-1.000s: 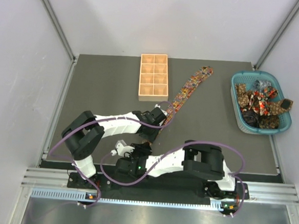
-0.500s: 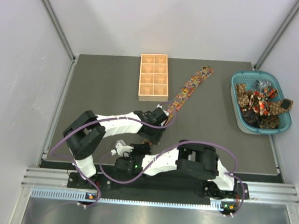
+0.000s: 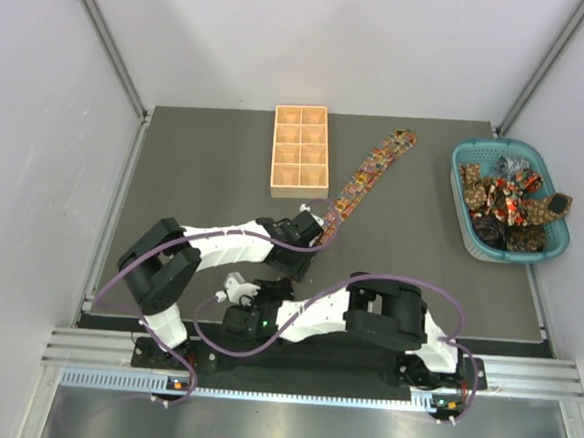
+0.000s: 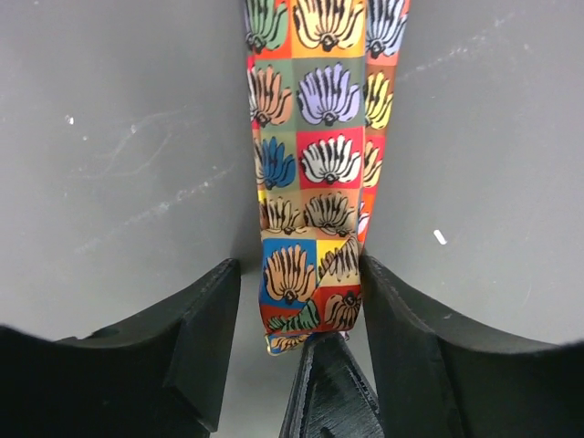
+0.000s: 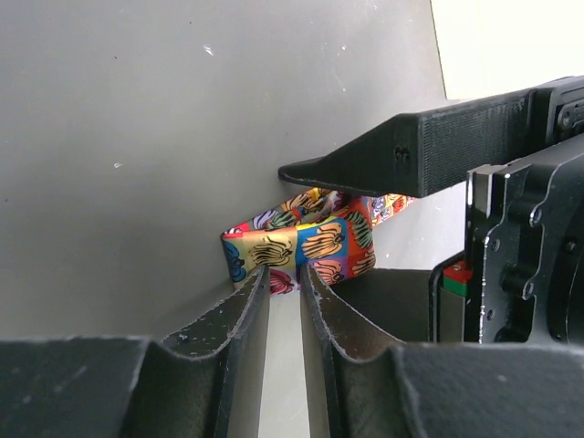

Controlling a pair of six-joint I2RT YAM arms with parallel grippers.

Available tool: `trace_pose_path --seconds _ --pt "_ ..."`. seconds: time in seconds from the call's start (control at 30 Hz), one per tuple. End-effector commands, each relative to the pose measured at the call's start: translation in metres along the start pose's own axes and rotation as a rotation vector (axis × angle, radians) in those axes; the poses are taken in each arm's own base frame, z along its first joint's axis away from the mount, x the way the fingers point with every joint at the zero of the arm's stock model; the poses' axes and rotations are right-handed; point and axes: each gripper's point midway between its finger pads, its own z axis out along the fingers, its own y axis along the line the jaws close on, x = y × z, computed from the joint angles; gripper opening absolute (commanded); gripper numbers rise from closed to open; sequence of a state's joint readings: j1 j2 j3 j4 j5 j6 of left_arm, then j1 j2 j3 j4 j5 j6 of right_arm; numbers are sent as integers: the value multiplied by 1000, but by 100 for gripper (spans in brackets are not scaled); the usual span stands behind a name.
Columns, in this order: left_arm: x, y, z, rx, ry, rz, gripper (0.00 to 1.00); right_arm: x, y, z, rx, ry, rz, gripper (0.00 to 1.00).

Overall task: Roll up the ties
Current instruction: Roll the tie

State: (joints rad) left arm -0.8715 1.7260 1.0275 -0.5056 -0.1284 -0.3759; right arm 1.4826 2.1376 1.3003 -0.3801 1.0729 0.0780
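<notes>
The tie (image 3: 370, 171) lay slantwise on the table (image 3: 206, 163), its wide end far out between the tray (image 3: 275, 148) and the basket (image 3: 561, 236), where the other ties (image 3: 509, 199) sat heaped. Its narrow end lay by the arms. Within the last second the left gripper (image 4: 297, 278) had widened, and its jaws stood apart astride that narrow end. The right gripper (image 5: 283, 274), almost together, rested against the folded tip. The left was now closing around the end, with the roll barely begun.

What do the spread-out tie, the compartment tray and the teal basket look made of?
Tie: printed fabric, matte, folding softly at its end. Tray: likely bare pale wood, by its tan colour. Basket: probably moulded plastic, by its uniform teal colour.
</notes>
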Motion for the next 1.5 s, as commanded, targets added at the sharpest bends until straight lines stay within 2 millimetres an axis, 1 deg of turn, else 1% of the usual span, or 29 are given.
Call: trace_pose_path --seconds 0.0,0.07,0.1,0.17,0.2,0.37,0.47,0.53,0.57,0.6,0.63,0.67,0.7,0.77,0.87,1.03,1.1,1.17,1.2,1.27,1.3,1.33,1.37,1.43,1.47 --pt "53 19 9 -60 176 -9 58 -13 -9 1 -17 -5 52 22" --pt "57 18 13 -56 187 -9 51 -14 -11 0 -17 -8 53 22" --pt "57 17 15 -54 186 -8 42 -14 -11 -1 -17 -8 54 22" --pt "61 17 20 -51 207 -4 35 -16 -13 -1 -17 -11 52 23" --pt "61 16 22 -49 208 -1 30 -18 -15 -3 -17 -16 56 24" --pt "62 16 26 -48 218 11 22 -30 -25 -10 -20 -31 52 30" --pt "63 16 27 -48 224 22 21 -39 -25 -21 -49 -55 45 34" --pt "62 16 28 -49 229 27 20 -46 -19 -32 -90 -74 33 41" --pt "62 15 28 -48 231 28 21 -46 -16 -35 -104 -74 17 46" --pt "61 14 28 -41 234 29 20 -45 -9 -37 -128 -71 2 47" --pt "62 14 28 -41 239 31 20 -48 -8 -40 -143 -71 4 49" --pt "63 14 28 -41 245 34 21 -45 -6 -40 -153 -57 -8 53" --pt "62 13 28 -38 246 35 20 -43 1 -40 -179 -49 -20 54" --pt "65 14 29 -42 261 40 20 -40 4 -40 -194 -35 -32 59" --pt "66 12 29 -34 271 42 20 -32 6 -36 -195 -8 -60 60" --pt "69 12 24 -36 310 51 20 -21 10 -22 -213 34 -86 59" --pt "68 11 24 -35 321 55 20 -17 10 -14 -203 48 -96 59" --pt "70 11 23 -32 339 62 21 -15 10 -9 -197 52 -103 58" --pt "67 7 23 -15 341 62 21 -13 11 -4 -188 60 -106 58" --pt "68 5 23 -1 357 68 21 -10 10 3 -175 70 -99 59" --pt "66 4 23 1 353 69 21 -8 9 6 -169 75 -99 59" --pt "67 0 22 31 362 65 21 -7 9 8 -166 79 -96 59" --pt "64 -2 22 42 357 59 22 -8 10 9 -167 74 -82 60" --pt "61 -3 20 68 349 44 22 -3 11 14 -163 82 -81 61" --pt "60 -3 19 71 349 40 22 -3 13 14 -167 78 -75 62"
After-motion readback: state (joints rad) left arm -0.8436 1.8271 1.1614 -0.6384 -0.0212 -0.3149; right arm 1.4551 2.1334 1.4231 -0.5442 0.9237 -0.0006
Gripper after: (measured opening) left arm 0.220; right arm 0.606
